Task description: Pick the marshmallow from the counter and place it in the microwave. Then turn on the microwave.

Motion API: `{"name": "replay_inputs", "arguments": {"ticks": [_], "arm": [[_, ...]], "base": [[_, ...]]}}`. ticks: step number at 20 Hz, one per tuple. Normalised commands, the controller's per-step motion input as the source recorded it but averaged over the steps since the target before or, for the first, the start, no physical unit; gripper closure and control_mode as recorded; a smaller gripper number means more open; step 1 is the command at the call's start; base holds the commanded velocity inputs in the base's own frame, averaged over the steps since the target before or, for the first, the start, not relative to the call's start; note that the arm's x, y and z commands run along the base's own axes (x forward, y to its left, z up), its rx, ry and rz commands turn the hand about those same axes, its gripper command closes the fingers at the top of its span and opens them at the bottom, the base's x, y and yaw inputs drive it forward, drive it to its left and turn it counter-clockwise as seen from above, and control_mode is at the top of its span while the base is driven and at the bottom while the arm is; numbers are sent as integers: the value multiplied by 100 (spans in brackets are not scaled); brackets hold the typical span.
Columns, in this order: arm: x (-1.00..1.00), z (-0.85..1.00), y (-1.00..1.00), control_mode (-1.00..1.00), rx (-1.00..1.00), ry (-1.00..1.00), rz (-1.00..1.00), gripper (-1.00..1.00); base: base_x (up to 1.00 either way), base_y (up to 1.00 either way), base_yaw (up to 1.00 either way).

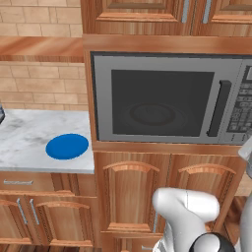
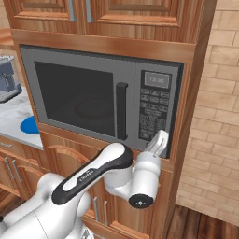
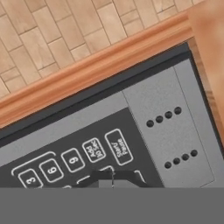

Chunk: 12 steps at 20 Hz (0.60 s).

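Grey steel fills the frame as the microwave sits built into the wooden cabinetry, its dark glass door shut and the black vertical handle standing beside the keypad. And the end effector is right up against the lower part of that keypad, fingers pinched fully together, nothing between them. From the hand view the two tips sit just under the Start/Pause button, with the Add 30 Sec key next door and the digits 3, 6 and 9 running off to the side.

So this reads as the second half of the job: switching the oven on. As for the marshmallow, I can't make it out; the counter shows none, and the glass is too dark to tell what rides on the turntable behind it, so judging by the closed door it is most likely inside.

Next move, as I see it: a short, straight push with the closed tips onto Start/Pause, keeping clear of the neighbouring key.

The count: one microwave, one door handle, one keypad, one arm, one round blue plate lying on the marble counter to the left, and one grey appliance at the counter's far end.
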Motion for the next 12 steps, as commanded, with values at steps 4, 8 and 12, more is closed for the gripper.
{"name": "replay_inputs", "arguments": {"ticks": [4,8,12], "arm": [[7,-6,-10,-100,0,0,0,100],[9,-8,-7,-100,0,0,0,100],[9,-7,-6,-100,0,0,0,100]], "base": [[0,0,0],[0,0,0],[0,0,0]]}}
